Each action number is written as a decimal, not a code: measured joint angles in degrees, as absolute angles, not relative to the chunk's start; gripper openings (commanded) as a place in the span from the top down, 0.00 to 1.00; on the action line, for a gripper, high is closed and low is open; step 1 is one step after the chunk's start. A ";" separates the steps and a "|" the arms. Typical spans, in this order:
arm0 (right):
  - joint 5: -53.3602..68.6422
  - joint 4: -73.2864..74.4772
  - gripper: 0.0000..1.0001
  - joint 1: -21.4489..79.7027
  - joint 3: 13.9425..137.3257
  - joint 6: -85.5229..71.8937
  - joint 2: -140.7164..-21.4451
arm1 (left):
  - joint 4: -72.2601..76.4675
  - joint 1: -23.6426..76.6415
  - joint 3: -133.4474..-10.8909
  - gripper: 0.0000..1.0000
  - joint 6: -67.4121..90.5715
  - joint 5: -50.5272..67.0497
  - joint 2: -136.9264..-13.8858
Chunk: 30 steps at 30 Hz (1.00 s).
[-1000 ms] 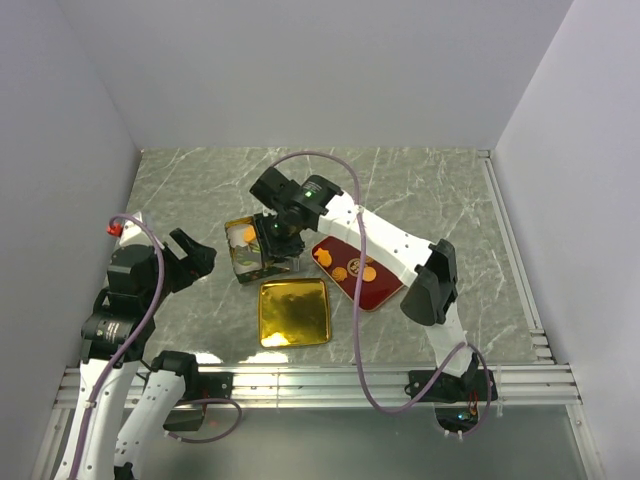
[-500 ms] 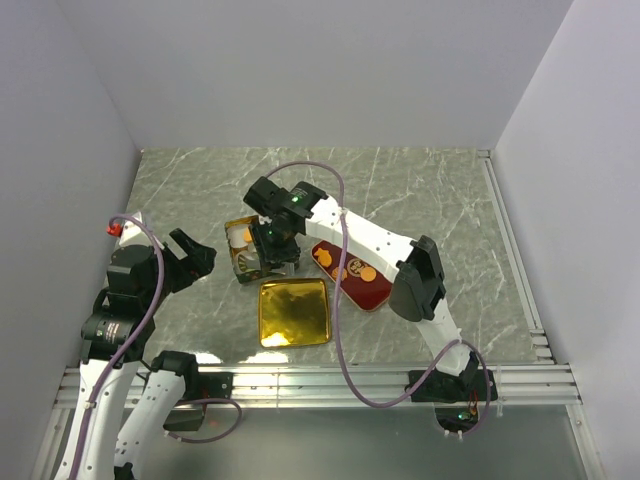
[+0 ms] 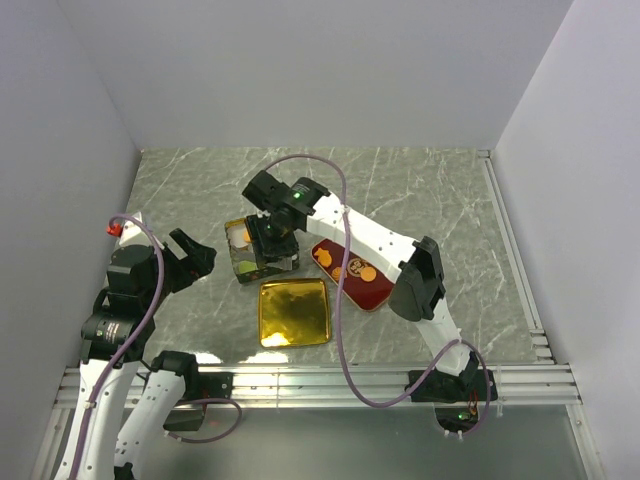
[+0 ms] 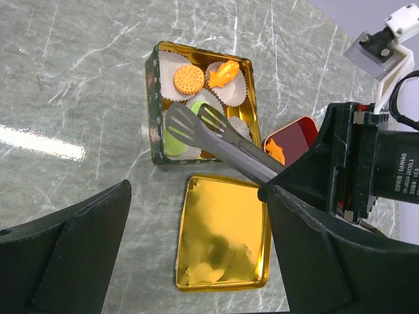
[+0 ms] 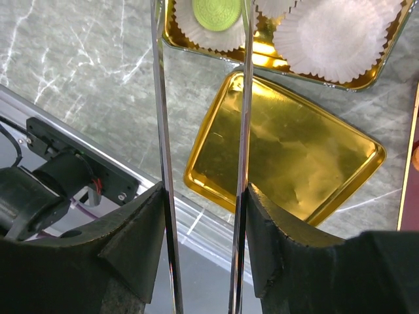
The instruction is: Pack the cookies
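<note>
The right gripper clasps a pair of tongs, tips over the open gold tin — cookies sit inside in white paper cups, others on the red tray alongside. The left gripper hangs spread wide above bare table left of the tin.

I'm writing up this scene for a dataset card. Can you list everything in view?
tin: one, gold, open, mid-table
cups: several, white, in the tin
cookies: several, orange, brown and green; some in the cups, some on the tray
lid: one, gold, just in front of the tin
tray: one, red, right of the tin
tongs: one, grey, tips over the tin
table: one, grey marble
left gripper: open, empty
right gripper: holds the tongs
</note>
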<state>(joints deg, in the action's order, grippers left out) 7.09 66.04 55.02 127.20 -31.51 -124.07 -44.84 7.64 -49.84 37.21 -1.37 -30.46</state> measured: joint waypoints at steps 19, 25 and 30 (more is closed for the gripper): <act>-3.68 66.48 0.45 49.54 102.17 -30.17 -95.98 | -44.84 7.62 -49.84 0.09 37.21 -1.37 -30.46; -3.75 64.77 0.45 44.82 87.26 -30.24 -85.14 | -44.86 7.62 -49.84 0.09 37.21 -1.37 -30.46; -0.01 61.91 0.46 41.60 81.87 -30.17 -86.89 | -44.84 7.64 -49.84 0.09 37.21 -1.37 -30.50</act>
<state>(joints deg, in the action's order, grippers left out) -0.01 61.91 41.60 81.87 -30.17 -86.89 -44.84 7.64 -49.84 37.21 -1.37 -30.50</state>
